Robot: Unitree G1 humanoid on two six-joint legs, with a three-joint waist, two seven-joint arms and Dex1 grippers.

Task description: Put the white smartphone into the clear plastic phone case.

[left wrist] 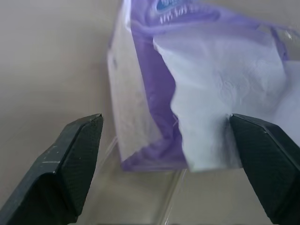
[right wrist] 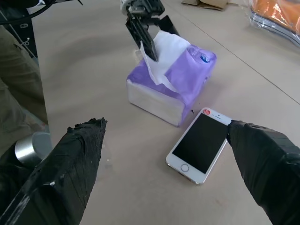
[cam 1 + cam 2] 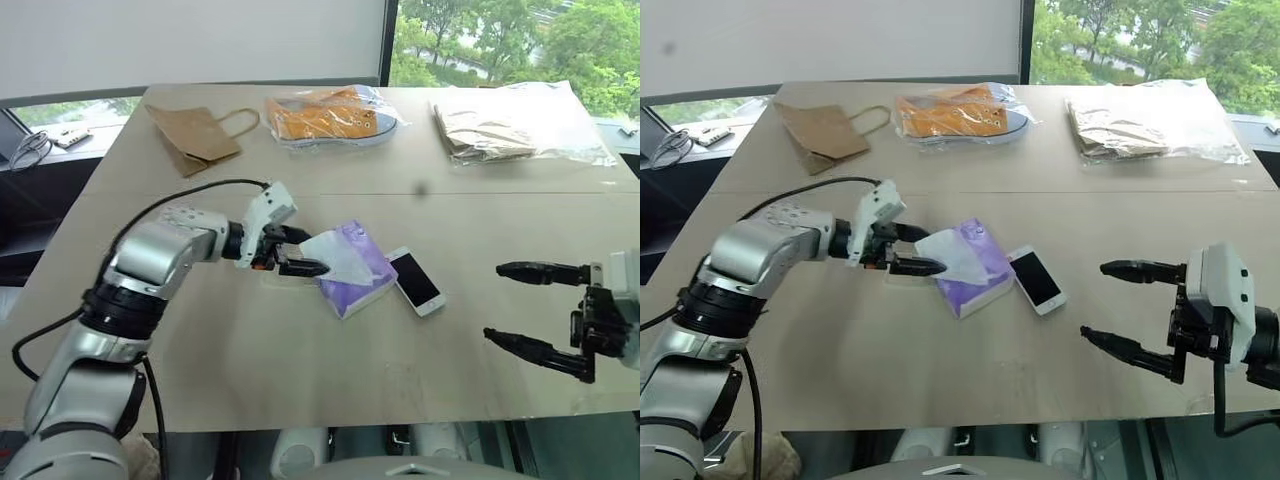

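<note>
The white smartphone (image 3: 416, 281) lies screen up on the table, just right of a purple tissue pack (image 3: 352, 268) and close to its end. The clear plastic phone case (image 1: 136, 201) shows as a faint glossy outline flat on the table at the pack's left end, partly tucked under it. My left gripper (image 3: 300, 252) hovers over that spot, open, its fingertips on either side of the white tissue sheet (image 1: 220, 117) that sticks out of the pack. My right gripper (image 3: 1110, 300) stands open and empty to the right of the phone, pointing left toward it.
At the table's far side lie a brown paper bag (image 3: 195, 135), an orange item in a crinkly clear bag (image 3: 330, 115) and brown items in another clear bag (image 3: 510, 125). The table's front edge (image 3: 330, 425) runs close below my right gripper.
</note>
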